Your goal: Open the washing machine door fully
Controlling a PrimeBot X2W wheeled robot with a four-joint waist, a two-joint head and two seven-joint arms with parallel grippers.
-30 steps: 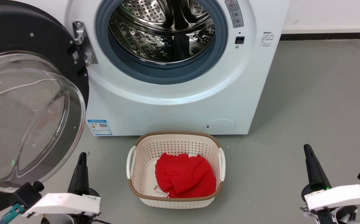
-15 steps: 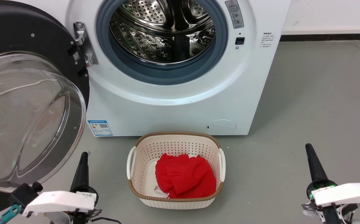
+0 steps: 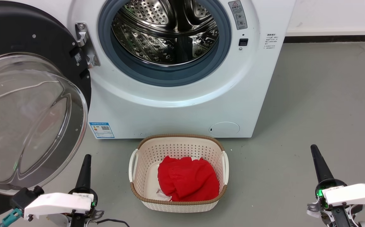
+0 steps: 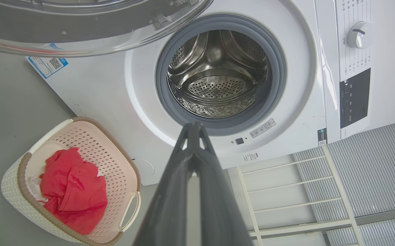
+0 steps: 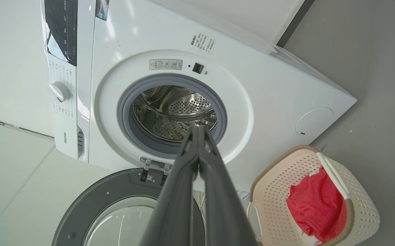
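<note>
The white washing machine (image 3: 182, 104) stands ahead with its steel drum (image 3: 166, 31) exposed. Its door (image 3: 27, 94), a black disc with a clear glass bowl, is swung wide to the left on a metal hinge (image 3: 86, 47); the door (image 5: 122, 208) also appears at the bottom of the right wrist view and the door (image 4: 81, 30) along the top of the left wrist view. My left gripper (image 3: 87, 157) is shut, low on the floor side just right of the door's lower rim, holding nothing. At the lower right, my right gripper (image 3: 314, 148) is shut and holds nothing, well clear of the machine.
A cream perforated basket (image 3: 138, 189) holding a red cloth (image 3: 187, 178) sits on the grey floor right in front of the machine, between my two grippers. A white wall with a dark skirting strip (image 3: 327, 37) runs behind on the right.
Both grippers have turned slightly but stayed in about the same place. The door and basket have not moved.
</note>
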